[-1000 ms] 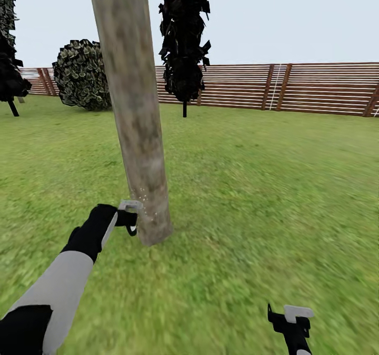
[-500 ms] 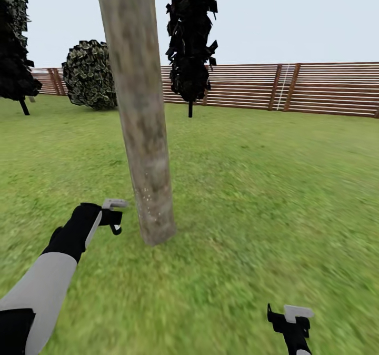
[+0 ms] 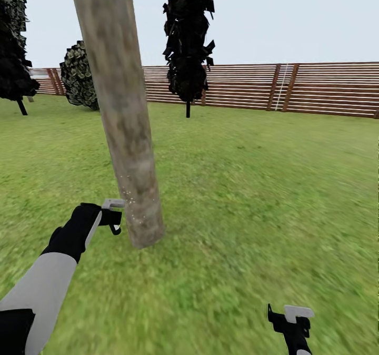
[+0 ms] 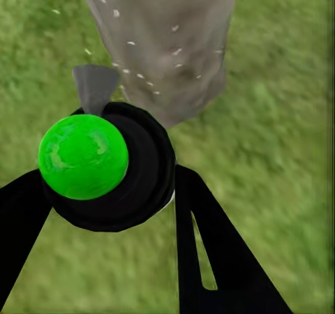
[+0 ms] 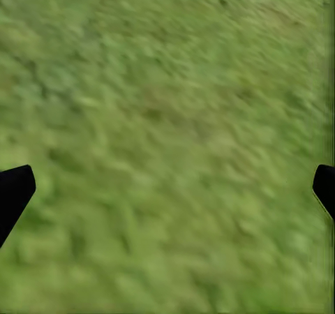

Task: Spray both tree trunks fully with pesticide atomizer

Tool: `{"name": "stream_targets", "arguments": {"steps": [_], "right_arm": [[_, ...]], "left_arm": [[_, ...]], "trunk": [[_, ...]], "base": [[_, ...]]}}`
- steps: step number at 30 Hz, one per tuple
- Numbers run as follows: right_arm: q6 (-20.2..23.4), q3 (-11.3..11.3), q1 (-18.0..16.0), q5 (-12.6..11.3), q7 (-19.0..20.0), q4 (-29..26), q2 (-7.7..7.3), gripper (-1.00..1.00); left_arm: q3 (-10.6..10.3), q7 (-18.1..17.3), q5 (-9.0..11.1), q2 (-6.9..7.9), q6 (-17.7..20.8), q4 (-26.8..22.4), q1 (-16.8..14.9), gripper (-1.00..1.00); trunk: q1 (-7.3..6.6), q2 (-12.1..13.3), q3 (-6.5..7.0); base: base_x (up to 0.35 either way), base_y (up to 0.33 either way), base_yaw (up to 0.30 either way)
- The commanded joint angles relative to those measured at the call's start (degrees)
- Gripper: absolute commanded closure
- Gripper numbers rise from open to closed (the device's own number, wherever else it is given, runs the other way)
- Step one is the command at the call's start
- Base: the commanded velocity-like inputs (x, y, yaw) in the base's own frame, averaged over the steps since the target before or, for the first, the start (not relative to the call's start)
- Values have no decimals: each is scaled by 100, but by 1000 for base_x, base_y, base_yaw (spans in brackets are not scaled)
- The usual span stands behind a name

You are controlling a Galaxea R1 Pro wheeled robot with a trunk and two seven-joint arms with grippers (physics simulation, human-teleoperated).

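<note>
Gripping the pesticide atomizer (image 4: 105,167) (nozzle aimed at the bark), the left hand (image 3: 113,217) hovers just beside the tree trunk (image 3: 126,149) base, where pale pesticide (image 4: 150,56) specks cling; the right hand (image 3: 291,318) hangs open over the floor (image 3: 252,197).

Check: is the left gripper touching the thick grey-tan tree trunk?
Apart. In the head view, a strip of green grass shows between the left gripper and the thick grey-tan tree trunk; the gripper holds a dark, green-capped atomizer aimed at the trunk.
</note>
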Motion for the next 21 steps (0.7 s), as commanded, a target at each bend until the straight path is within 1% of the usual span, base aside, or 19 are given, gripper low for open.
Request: {"name": "stream_targets", "arguments": {"steps": [1, 8, 14, 18, 21], "right_arm": [[-14, 46, -3, -50, -7, 2, 0, -100], [-14, 46, -3, -50, -4, 2, 0, -100], [-14, 46, -3, -50, -2, 2, 3, -100], [-14, 46, -3, -50, -4, 2, 9, -100], [-14, 46, -3, -50, -3, 2, 9, -100]], "left_arm": [[11, -51, -61, -2, 23, -7, -4, 100], [15, -44, -65, -2, 14, -7, 5, 100], [29, -16, -92, 15, 6, 6, 13, 100], [32, -5, -102, 45, -3, 35, 14, 100], [21, 22, -98, 38, -4, 71, 14, 100]], "trunk": [[-1, -2, -5], [-1, -2, -5], [-1, -2, -5], [-1, -2, -5], [-1, -2, -5]], "base": [[35, -276, 0], [113, -273, 0], [17, -274, 2], [1, -275, 205], [0, -276, 270]]}}
